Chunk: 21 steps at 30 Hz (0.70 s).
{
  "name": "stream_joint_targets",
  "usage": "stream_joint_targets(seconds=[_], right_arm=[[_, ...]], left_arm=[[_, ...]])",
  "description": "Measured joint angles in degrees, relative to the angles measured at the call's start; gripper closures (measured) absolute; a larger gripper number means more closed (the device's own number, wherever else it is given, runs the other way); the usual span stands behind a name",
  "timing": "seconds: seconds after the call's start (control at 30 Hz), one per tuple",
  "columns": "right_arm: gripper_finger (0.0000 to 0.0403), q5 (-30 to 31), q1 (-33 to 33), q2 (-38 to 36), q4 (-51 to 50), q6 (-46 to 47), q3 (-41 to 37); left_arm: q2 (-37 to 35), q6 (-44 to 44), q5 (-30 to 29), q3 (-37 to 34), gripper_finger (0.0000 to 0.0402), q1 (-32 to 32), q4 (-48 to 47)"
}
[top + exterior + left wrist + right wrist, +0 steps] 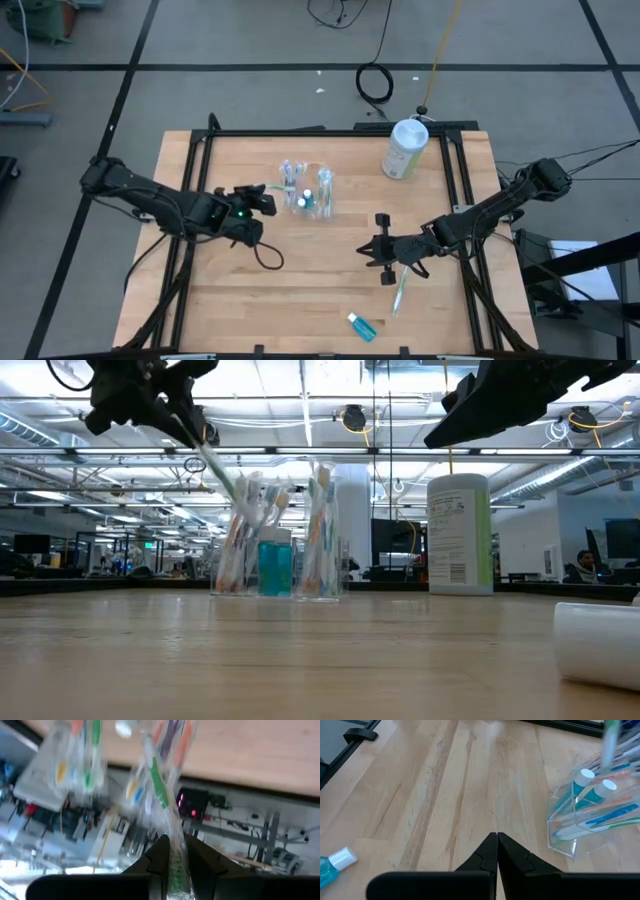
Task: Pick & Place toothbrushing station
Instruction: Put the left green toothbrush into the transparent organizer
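The toothbrushing station (310,192) is a clear holder standing upright on the wooden table. It holds several toothbrushes and small blue bottles, also seen in the low view (300,540) and right wrist view (580,827). Just to its left, my left gripper (265,198) is shut on a toothbrush in a clear wrapper (215,465), raised above the table. The brush slants down toward the holder's top. My right gripper (496,839) is shut with nothing in it. It hangs over the table's right half (372,250), to the near right of the holder. My left gripper pinches the wrapped toothbrush by its head end (175,870) between the two fingers. The brush runs forward out of the fingers, along them. It is clear of the table and slants down, its far end (238,495) at the holder's top. Whether it touches the holder, I cannot tell.
A tall white-and-green canister (405,148) stands at the far right of the table. Another toothbrush (400,292) lies near my right gripper. A small blue bottle (362,326) lies by the near edge. Bare wood lies between the holder and the near edge.
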Motion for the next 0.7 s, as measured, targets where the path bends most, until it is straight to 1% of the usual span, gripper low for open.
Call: stream_joint_targets(seconds=[0.1, 0.3, 0.53, 0.7], right_arm=[[0.0403, 0.0, 0.0, 0.0, 0.0, -0.3, 0.0], [0.0403, 0.0, 0.0, 0.0, 0.0, -0.3, 0.0], [0.0403, 0.0, 0.0, 0.0, 0.0, -0.4, 0.0], [0.0403, 0.0, 0.0, 0.0, 0.0, -0.7, 0.0]], left_arm=[[1.2, 0.8, 2.6, 0.0, 0.0346, 0.0, 0.1], [3.0, 1.9, 4.8, 0.0, 0.0346, 0.3, 0.1], [3.0, 2.4, 3.5, 0.0, 0.0346, 0.3, -0.5], [2.3, 1.1, 2.6, 0.1, 0.0346, 0.3, -5.5]])
